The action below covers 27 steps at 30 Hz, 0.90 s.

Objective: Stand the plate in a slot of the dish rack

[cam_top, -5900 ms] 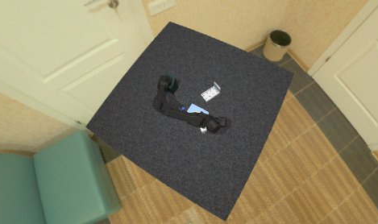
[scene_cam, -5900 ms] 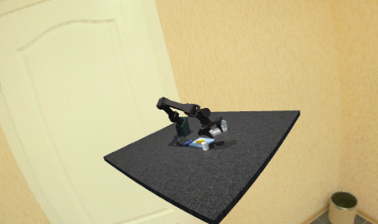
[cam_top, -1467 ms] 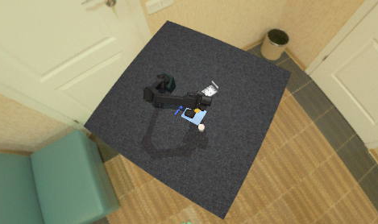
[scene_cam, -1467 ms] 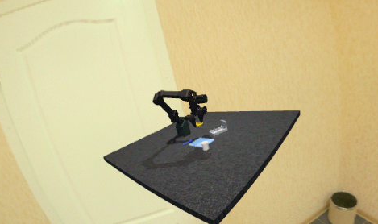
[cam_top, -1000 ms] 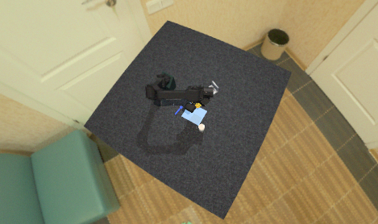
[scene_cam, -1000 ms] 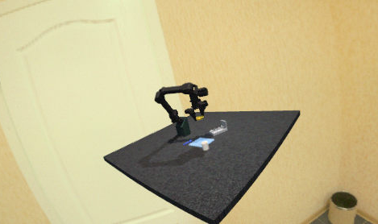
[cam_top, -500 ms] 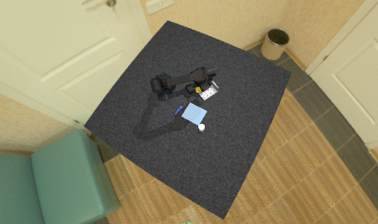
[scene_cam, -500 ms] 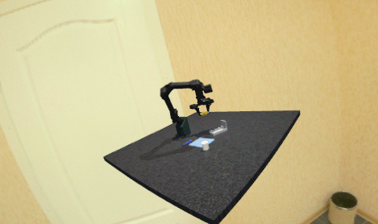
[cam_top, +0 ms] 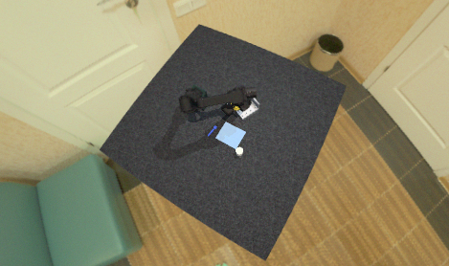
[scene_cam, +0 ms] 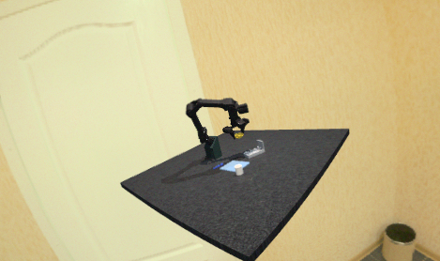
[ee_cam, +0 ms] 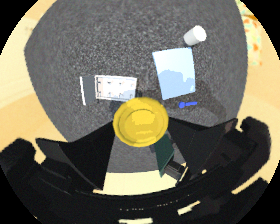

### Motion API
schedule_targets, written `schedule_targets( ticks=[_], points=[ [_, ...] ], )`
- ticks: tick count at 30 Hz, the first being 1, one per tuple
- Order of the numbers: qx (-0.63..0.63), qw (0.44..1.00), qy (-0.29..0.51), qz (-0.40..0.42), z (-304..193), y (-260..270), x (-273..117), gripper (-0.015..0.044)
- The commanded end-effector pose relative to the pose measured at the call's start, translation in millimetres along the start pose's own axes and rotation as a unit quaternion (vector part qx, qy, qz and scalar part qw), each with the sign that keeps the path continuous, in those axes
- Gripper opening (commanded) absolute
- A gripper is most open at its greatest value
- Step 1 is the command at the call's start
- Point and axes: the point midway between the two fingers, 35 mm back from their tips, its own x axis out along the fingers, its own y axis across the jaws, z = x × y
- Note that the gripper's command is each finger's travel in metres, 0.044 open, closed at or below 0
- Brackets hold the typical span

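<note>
The yellow plate [cam_top: 236, 108] [scene_cam: 239, 135] [ee_cam: 141, 122] is round and held in the air. My gripper [ee_cam: 140, 121] is shut on the plate, one finger at each side of it in the wrist view, the plate's face turned toward the wrist camera. The dish rack [cam_top: 249, 110] [scene_cam: 254, 152] [ee_cam: 116, 87] is white, with short rails and a taller panel at one end. It stands on the table, below the plate and a little to one side. In the top view the arm covers part of the rack.
A light blue square mat [cam_top: 231, 135] [scene_cam: 232, 165] [ee_cam: 175, 70] lies near the rack. A white cup [cam_top: 239, 151] [scene_cam: 238, 170] [ee_cam: 195, 36] stands at its corner. A small blue object [cam_top: 213, 130] [scene_cam: 218, 166] [ee_cam: 187, 104] lies beside the mat, toward the arm's base.
</note>
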Motion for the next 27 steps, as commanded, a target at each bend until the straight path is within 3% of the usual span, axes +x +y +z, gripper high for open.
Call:
schedule_targets(
  ticks=[1, 14, 27],
  points=[
    [-0.038, 0.998, 0.028, 0.028, -2.2, 0.7, 12.4, 0.0],
    [-0.152, 0.977, 0.076, 0.132, -4.1, 3.9, 43.4, 0.0],
    [-0.256, 0.932, 0.067, 0.248, -3.5, 6.7, 67.7, 0.0]
  ],
)
